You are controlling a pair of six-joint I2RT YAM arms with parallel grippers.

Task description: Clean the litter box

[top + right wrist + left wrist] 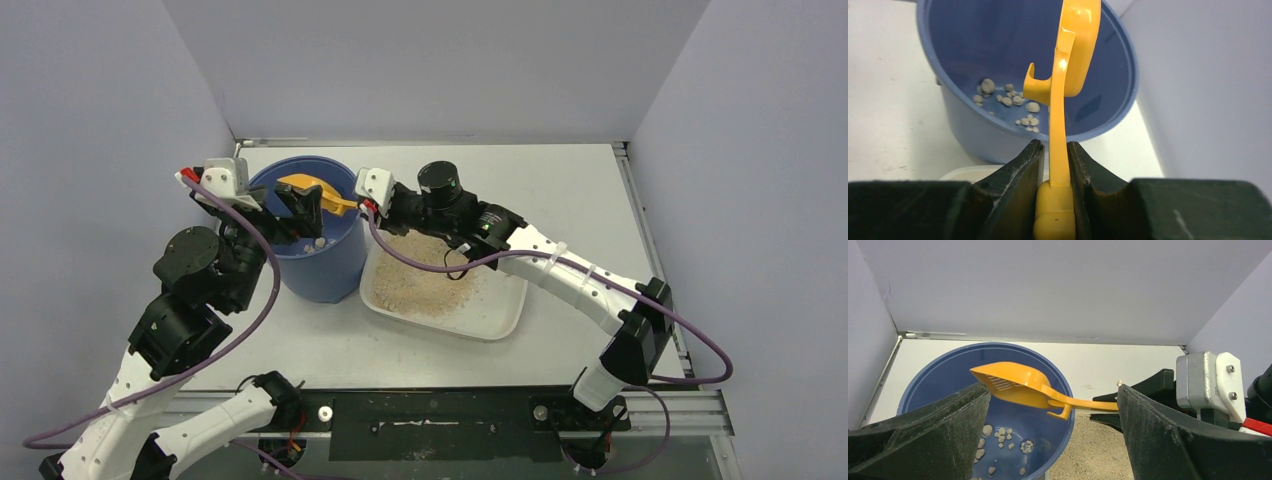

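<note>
now our right claw [1058, 150] grips the orange scoop [1070, 55] by its handle over the blue bucket [322, 268], where several clumps [1003, 435] already lie; our left claw [1050, 407] stands wide, holding nothing. the litter box [500, 316] sits just beside the bucket, and its sand [430, 282] probably needs more sifting.

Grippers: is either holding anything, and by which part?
The right gripper is shut on the handle of the scoop, near its end, the head over the bucket. The left gripper is open and holds nothing.
</note>
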